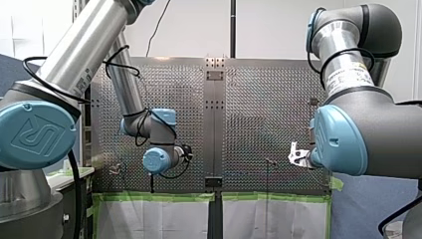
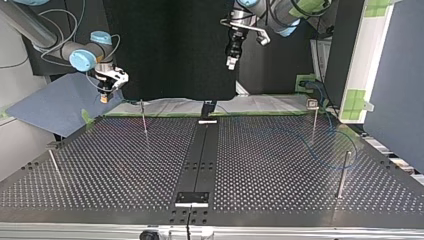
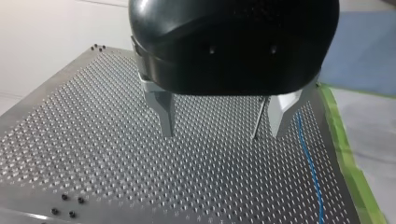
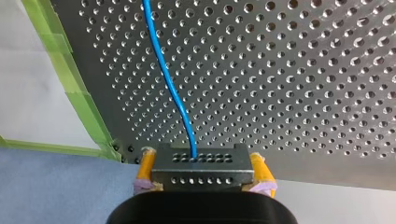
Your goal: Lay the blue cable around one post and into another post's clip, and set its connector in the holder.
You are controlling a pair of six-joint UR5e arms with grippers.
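At the top view's left my right pincer (image 2: 104, 96) hangs just off the far edge of the perforated metal desk (image 2: 125, 170). Its yellow pads are clamped on the black rectangular connector (image 4: 201, 171), from which the thin blue cable (image 4: 171, 88) runs out over the holes. Nearer the middle my left pincer (image 3: 221, 133) hovers high, metal fingers apart and holding nothing. At the right the cable lies in a loose, faint curve near the far slim metal post (image 2: 314, 125) and the near slim metal post (image 2: 343, 172); I cannot tell whether it wraps either. I judge the task barely begun: the connector is in hand, but routing round a post, clipping and seating in the holder are all left to do
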